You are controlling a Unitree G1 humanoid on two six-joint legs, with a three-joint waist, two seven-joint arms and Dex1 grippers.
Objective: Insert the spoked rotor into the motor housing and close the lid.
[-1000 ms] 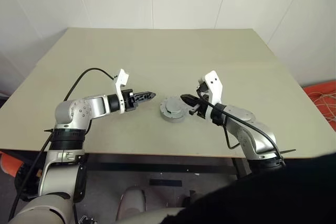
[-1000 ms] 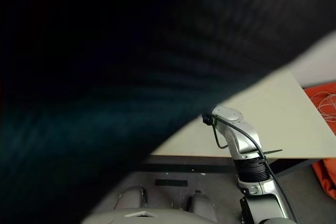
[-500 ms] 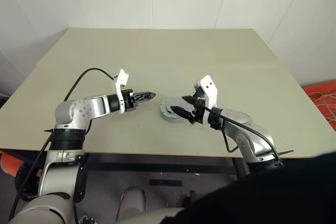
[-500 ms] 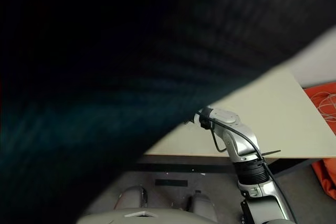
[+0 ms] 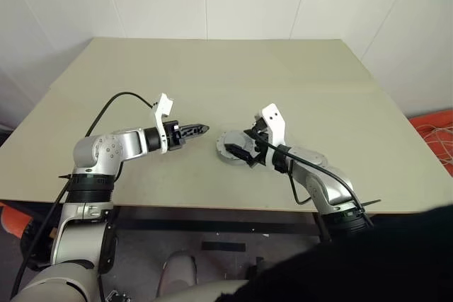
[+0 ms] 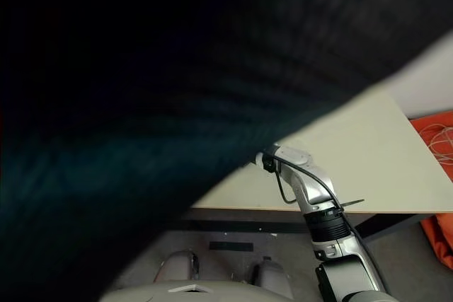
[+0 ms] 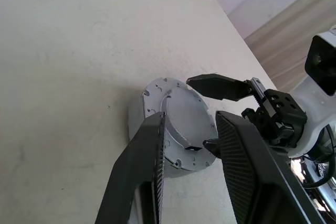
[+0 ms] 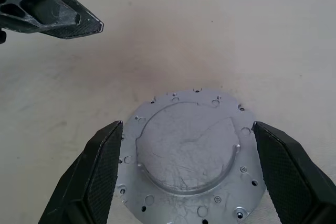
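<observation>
right gripper (image 8: 186, 169) spread wide, fingers flanking the lid (image 8: 190, 150) on the table (image 5: 212, 76). left gripper (image 5: 200, 130) near lid, partly parted, empty.

No text, label, brand, number or sign can be read on anything here.

Even soft light, faint shadows
</observation>
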